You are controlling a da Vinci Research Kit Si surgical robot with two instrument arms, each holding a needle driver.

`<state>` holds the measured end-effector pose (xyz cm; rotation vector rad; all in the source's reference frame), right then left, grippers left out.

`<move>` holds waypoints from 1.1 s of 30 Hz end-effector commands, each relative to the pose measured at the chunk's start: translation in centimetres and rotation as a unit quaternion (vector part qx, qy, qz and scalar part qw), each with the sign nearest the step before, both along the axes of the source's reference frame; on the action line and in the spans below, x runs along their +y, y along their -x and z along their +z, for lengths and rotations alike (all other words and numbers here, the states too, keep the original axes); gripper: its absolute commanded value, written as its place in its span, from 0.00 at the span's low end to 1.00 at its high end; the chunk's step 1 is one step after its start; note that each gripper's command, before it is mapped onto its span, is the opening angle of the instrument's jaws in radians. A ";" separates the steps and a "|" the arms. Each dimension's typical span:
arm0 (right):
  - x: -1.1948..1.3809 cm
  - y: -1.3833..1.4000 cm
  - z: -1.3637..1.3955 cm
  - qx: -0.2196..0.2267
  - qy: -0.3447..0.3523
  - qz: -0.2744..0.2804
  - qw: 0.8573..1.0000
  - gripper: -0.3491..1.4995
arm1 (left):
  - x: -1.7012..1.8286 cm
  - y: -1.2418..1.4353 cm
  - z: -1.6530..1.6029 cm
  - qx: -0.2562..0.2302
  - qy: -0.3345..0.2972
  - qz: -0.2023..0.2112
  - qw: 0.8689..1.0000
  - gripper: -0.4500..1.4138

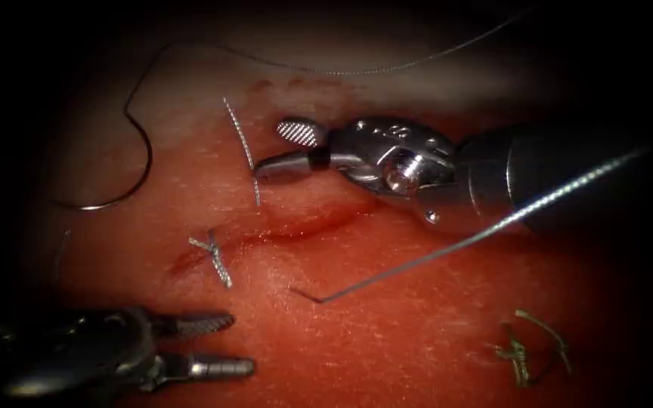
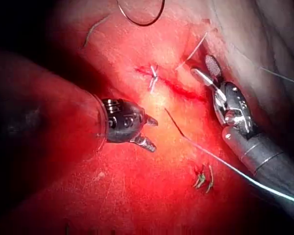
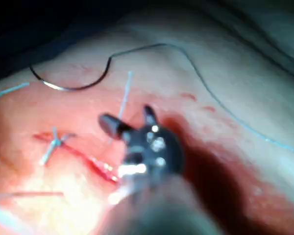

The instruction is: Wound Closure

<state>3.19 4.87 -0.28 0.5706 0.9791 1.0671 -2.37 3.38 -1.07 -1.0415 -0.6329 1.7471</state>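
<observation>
The left arm's steel needle driver (image 1: pixel 217 344) hovered low over the red pork tissue (image 1: pixel 387 332) below the cut, its two jaws parted and grasping nothing. The right arm's silver wristed tool (image 1: pixel 285 147) sat just above the dark red cut (image 1: pixel 296 223), jaws spread wide and likewise empty, with a short pale thread strand (image 1: pixel 242 143) standing just beside its lower jaw. The thin curved steel needle (image 1: pixel 126 170) lay loose on the pale tissue well to the left of the cut, not in the tissue, its long dark thread (image 1: pixel 357 72) trailing away behind the right tool. A knotted stitch (image 1: pixel 213 253) crossed the cut's left end. Loose thread lying near the open jaws could, I judge, snag or be pinched along with the needle.
</observation>
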 end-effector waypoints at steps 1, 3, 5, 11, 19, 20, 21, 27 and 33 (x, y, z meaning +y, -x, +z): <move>-0.02 -0.08 0.13 0.000 -0.005 0.004 1.000 0.83 | -0.09 0.06 0.03 -0.002 0.001 0.005 1.000 0.43; -0.02 -0.11 0.16 0.001 -0.008 0.008 1.000 0.83 | -0.10 0.08 0.00 -0.003 0.008 0.011 1.000 0.43; -0.01 -0.18 0.15 0.012 -0.009 0.017 1.000 0.83 | -0.09 0.07 0.02 -0.004 0.011 0.016 1.000 0.42; 0.00 -0.33 0.14 0.026 -0.013 0.007 1.000 0.81 | -0.09 -0.03 0.17 0.001 0.025 0.017 1.000 0.42; -0.03 -0.49 0.21 0.032 -0.014 -0.003 0.999 0.60 | -0.09 -0.03 0.19 0.004 0.070 0.041 0.997 0.43; -0.03 -0.51 0.21 0.033 -0.014 -0.004 0.999 0.54 | -0.09 -0.03 0.19 0.004 0.070 0.041 0.997 0.43; -0.04 -0.53 0.20 0.033 -0.012 -0.006 0.999 0.41 | -0.09 -0.03 0.19 0.004 0.070 0.041 0.997 0.43; -0.01 -0.49 0.09 0.036 0.021 -0.027 0.999 0.00 | -0.10 -0.03 0.18 -0.001 0.068 0.047 0.997 0.25; 0.13 -0.47 -0.04 0.037 0.044 -0.006 0.998 0.00 | -0.11 -0.02 0.21 -0.001 0.069 0.049 0.996 0.28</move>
